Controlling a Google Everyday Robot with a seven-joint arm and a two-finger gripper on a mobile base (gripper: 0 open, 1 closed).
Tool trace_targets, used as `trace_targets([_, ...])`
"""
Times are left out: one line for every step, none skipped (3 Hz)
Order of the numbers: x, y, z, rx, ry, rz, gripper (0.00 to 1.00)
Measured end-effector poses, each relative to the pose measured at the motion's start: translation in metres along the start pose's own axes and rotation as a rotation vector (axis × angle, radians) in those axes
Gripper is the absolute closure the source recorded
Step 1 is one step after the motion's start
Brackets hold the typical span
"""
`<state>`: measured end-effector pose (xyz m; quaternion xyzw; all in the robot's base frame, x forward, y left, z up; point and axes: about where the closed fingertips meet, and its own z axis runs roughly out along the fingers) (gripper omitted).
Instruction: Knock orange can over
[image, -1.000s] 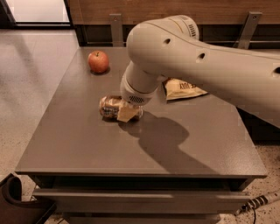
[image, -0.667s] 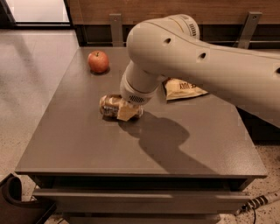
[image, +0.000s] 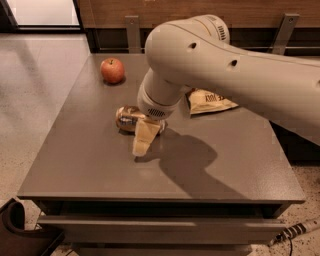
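Observation:
The orange can (image: 128, 118) lies on its side on the grey table (image: 90, 165), left of the middle, with its silver end facing left. My gripper (image: 143, 140) hangs from the large cream arm (image: 225, 75) just to the right of and in front of the can. Its cream tip points down at the table top and is close to the can's right end. The arm's wrist hides the can's right part.
A red-orange apple (image: 112, 70) sits at the table's back left. A tan snack bag (image: 210, 101) lies at the back right, partly under the arm. A wooden wall with metal brackets runs behind the table. A dark object (image: 20, 230) stands on the floor at the front left.
My gripper's tip has shifted slightly toward the table's front, away from the can. The can still lies on its side in the same place.

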<state>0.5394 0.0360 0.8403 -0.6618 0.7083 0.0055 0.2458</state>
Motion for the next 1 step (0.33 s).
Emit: trace_targets([0.0, 0.0, 0.0, 0.0, 0.0, 0.0, 0.0])
